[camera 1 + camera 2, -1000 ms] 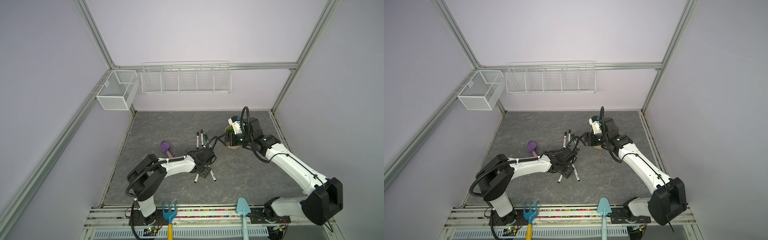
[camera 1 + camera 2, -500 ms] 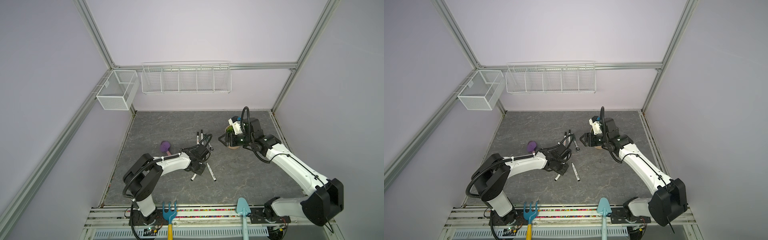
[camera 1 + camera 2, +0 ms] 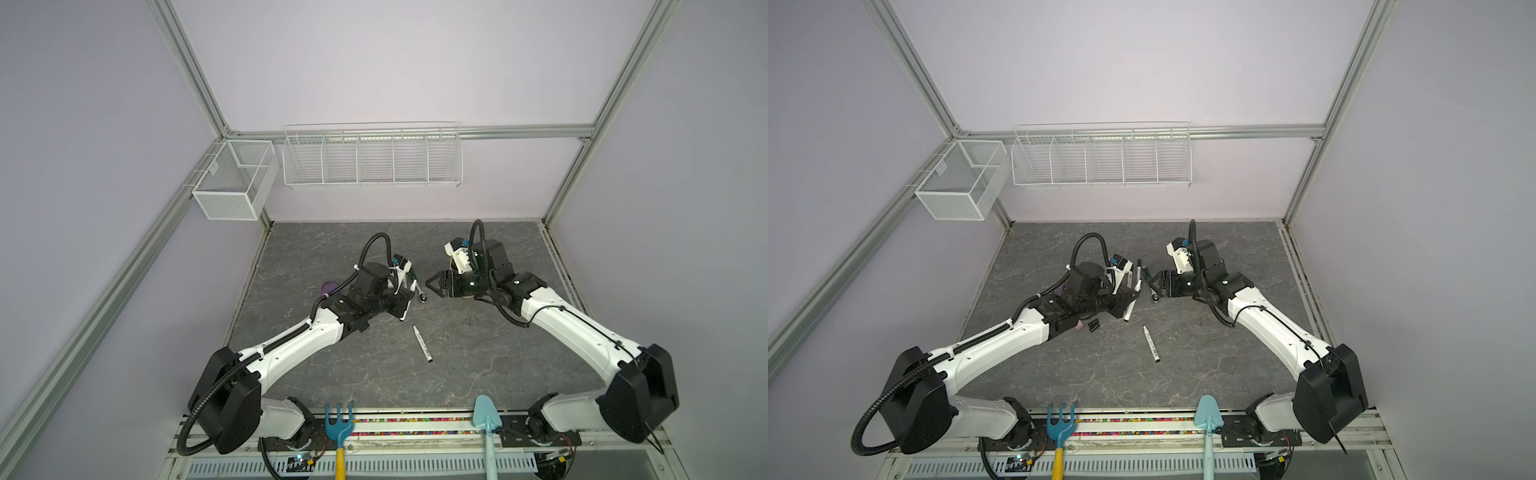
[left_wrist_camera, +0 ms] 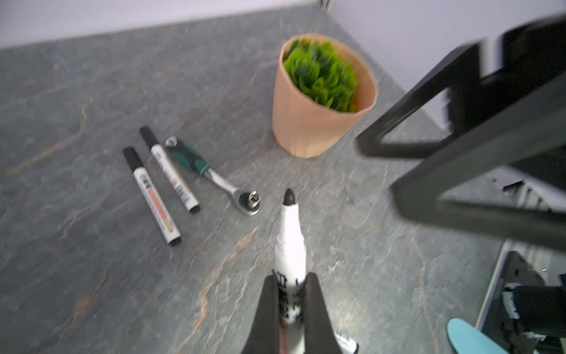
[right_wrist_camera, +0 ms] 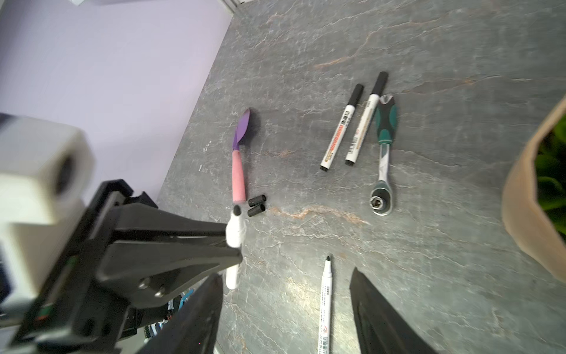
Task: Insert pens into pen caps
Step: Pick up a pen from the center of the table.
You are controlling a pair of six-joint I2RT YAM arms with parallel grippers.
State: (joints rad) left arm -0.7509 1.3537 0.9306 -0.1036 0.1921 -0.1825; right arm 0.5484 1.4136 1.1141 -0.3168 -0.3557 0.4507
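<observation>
My left gripper (image 4: pixel 290 277) is shut on an uncapped pen (image 4: pixel 289 242) with a white barrel and bare black tip, held above the table; both top views show the grip (image 3: pixel 405 305) (image 3: pixel 1128 301). My right gripper (image 5: pixel 286 272) stands open and empty, facing the left one a short way off (image 3: pixel 430 286). Another uncapped pen (image 3: pixel 422 343) (image 5: pixel 326 300) lies loose on the table toward the front. Two capped pens (image 4: pixel 151 196) (image 4: pixel 170 170) lie side by side farther back. Two black pen caps (image 5: pixel 256 200) (image 5: pixel 256 211) lie together under the left arm (image 3: pixel 1093 325).
A green-handled ratchet wrench (image 4: pixel 211 176) lies beside the capped pens. A tan pot with a green plant (image 4: pixel 321 98) stands behind the right gripper. A purple spoon with a pink handle (image 5: pixel 239 159) lies near the caps. Garden fork (image 3: pixel 340 419) and trowel (image 3: pixel 486 419) at the front rail.
My left gripper shut on one of the two front pens and raised it off the table. The right gripper came away from the pot toward the left gripper, jaws a little narrower.
</observation>
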